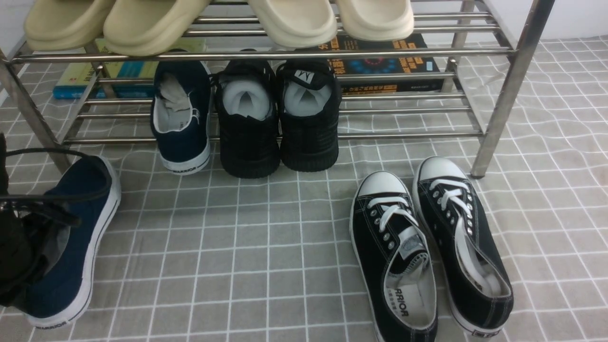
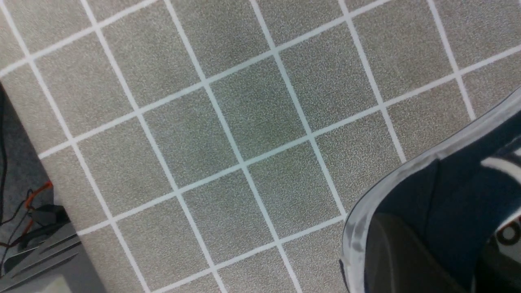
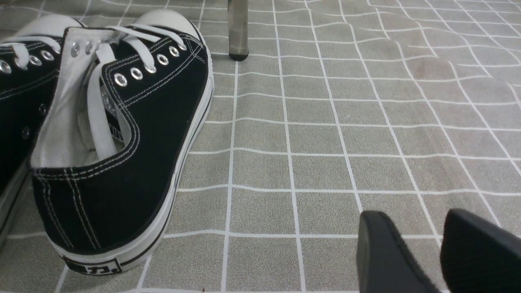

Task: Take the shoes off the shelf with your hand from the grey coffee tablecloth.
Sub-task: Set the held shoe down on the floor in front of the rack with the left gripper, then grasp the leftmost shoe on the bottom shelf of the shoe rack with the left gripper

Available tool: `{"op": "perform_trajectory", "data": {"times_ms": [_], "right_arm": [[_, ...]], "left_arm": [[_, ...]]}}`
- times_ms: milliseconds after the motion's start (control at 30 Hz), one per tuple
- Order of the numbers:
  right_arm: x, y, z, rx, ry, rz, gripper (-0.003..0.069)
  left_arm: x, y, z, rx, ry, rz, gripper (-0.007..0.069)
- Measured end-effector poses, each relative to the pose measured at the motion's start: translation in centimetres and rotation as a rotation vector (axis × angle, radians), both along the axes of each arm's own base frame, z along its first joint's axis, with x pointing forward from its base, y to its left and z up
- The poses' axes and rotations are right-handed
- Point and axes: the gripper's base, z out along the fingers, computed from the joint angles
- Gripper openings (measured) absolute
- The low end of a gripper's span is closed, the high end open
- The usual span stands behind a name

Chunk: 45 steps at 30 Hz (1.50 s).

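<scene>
Front view: the shelf (image 1: 509, 95) fills the upper part of the frame, standing on the tablecloth (image 1: 266, 247) that covers the bench. One navy slip-on (image 1: 183, 128) rests on the lower tier, left of centre, with its heel overhanging the front bar, just beside a pair of black knit sneakers (image 1: 251, 137). Beige slides (image 1: 152, 23) sit on the top tier and books (image 1: 389, 66) lie at the back of the lower one. The second navy slip-on (image 1: 71, 247) is off the shelf, at the lower left of the frame, sole down on the tablecloth. The left claw (image 1: 14, 247) is pressed against its heel end, with black cables looping over it. A pair of black lace-up canvas shoes (image 1: 375, 237) lies at the lower right.

Left wrist view: the second navy slip-on (image 2: 460, 195) shows up close over the tablecloth (image 2: 252, 122). A dark shape lies against its side, and the left claw is nearly closed, most likely gripping the shoe.

Right wrist view: the right claw (image 3: 421, 228) hangs low over the tablecloth (image 3: 325, 142), fingers (image 3: 382, 252) slightly apart and holding nothing. One lace-up shoe (image 3: 134, 142) and a shelf leg (image 3: 238, 28) lie beyond it.
</scene>
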Motion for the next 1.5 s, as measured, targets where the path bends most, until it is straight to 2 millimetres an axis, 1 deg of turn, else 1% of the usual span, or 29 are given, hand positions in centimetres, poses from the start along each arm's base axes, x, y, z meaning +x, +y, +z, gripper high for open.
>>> {"op": "perform_trajectory", "data": {"times_ms": [133,200,267,300,333,400,433,467,500,567,600,633,700,767,800,833,867,900,933,967,1000,1067,1100,1200,1233,1333,1500], "right_arm": [[0.0,0.0,0.0,0.000,0.000,0.000,0.0239],[0.0,0.0,0.0,0.000,0.000,0.000,0.0239],[0.0,0.0,0.0,0.000,0.000,0.000,0.0239],[0.0,0.0,0.0,0.000,0.000,0.000,0.0239],[0.0,0.0,0.0,0.000,0.000,0.000,0.0239],[0.0,0.0,0.0,0.000,0.000,0.000,0.0239],[0.0,0.0,0.0,0.000,0.000,0.000,0.0239],[0.0,0.0,0.0,0.000,0.000,0.000,0.0239],[0.0,0.0,0.0,0.000,0.000,0.000,0.0239],[0.0,0.0,0.0,0.000,0.000,0.000,0.0239],[0.0,0.0,0.0,0.000,0.000,0.000,0.0239],[0.0,0.0,0.0,0.000,0.000,0.000,0.0239],[0.0,0.0,0.0,0.000,0.000,0.000,0.0239],[0.0,0.0,0.0,0.000,0.000,0.000,0.0239],[0.0,0.0,0.0,0.000,0.000,0.000,0.0239],[0.0,0.0,0.0,0.000,0.000,0.000,0.0239],[0.0,0.0,0.0,0.000,0.000,0.000,0.0239],[0.0,0.0,0.0,0.000,0.000,0.000,0.0239],[0.0,0.0,0.0,0.000,0.000,0.000,0.0239],[0.0,0.0,0.0,0.000,0.000,0.000,0.0239],[0.0,0.0,0.0,0.000,0.000,0.000,0.0239],[0.0,0.0,0.0,0.000,0.000,0.000,0.0239],[0.0,0.0,0.0,0.000,0.000,0.000,0.0239],[0.0,0.0,0.0,0.000,0.000,0.000,0.0239],[0.0,0.0,0.0,0.000,0.000,0.000,0.0239],[0.0,0.0,0.0,0.000,0.000,0.000,0.0239],[0.0,0.0,0.0,0.000,0.000,0.000,0.0239]], "left_arm": [[0.1,0.0,-0.2,-0.002,-0.018,0.002,0.0071],[0.1,0.0,-0.2,0.004,-0.021,-0.002,0.0099],[0.0,0.2,-0.2,0.021,-0.010,-0.025,0.0150],[0.0,0.2,-0.2,0.022,-0.009,-0.028,0.0161],[-0.1,0.2,-0.2,0.030,0.008,-0.061,0.0206],[-0.1,0.1,-0.2,0.030,0.019,-0.111,0.0258],[0.1,0.0,0.1,0.023,0.019,-0.169,0.0323],[0.1,0.0,0.1,0.024,0.021,-0.183,0.0340],[0.5,-0.1,0.9,0.023,0.003,-0.221,0.0406],[1.1,-0.2,2.1,0.029,-0.027,-0.245,0.0472],[1.3,-0.2,2.4,0.030,-0.035,-0.247,0.0484],[2.1,-0.2,3.9,0.037,-0.080,-0.260,0.0523],[3.0,-0.3,5.8,0.041,-0.148,-0.284,0.0547],[4.1,-0.7,7.8,0.025,-0.244,-0.309,0.0552],[4.7,-1.3,8.4,0.009,-0.289,-0.333,0.0552],[4.8,-1.3,8.6,0.007,-0.298,-0.335,0.0552],[5.8,-2.4,9.1,-0.012,-0.363,-0.376,0.0552],[6.4,-3.1,9.1,-0.020,-0.389,-0.399,0.0550],[7.3,-4.2,8.9,-0.035,-0.419,-0.430,0.0548],[7.4,-4.3,8.8,-0.037,-0.423,-0.434,0.0548],[8.4,-5.2,8.1,-0.053,-0.449,-0.453,0.0547],[9.9,-6.0,6.8,-0.070,-0.477,-0.455,0.0546],[9.9,-6.0,6.8,-0.070,-0.477,-0.455,0.0546],[11.9,-6.4,4.8,-0.085,-0.503,-0.443,0.0546],[12.0,-6.4,4.8,-0.086,-0.507,-0.443,0.0546],[13.5,-6.7,3.8,-0.090,-0.568,-0.450,0.0546],[14.4,-6.9,2.5,-0.096,-0.578,-0.450,0.0515]]}}
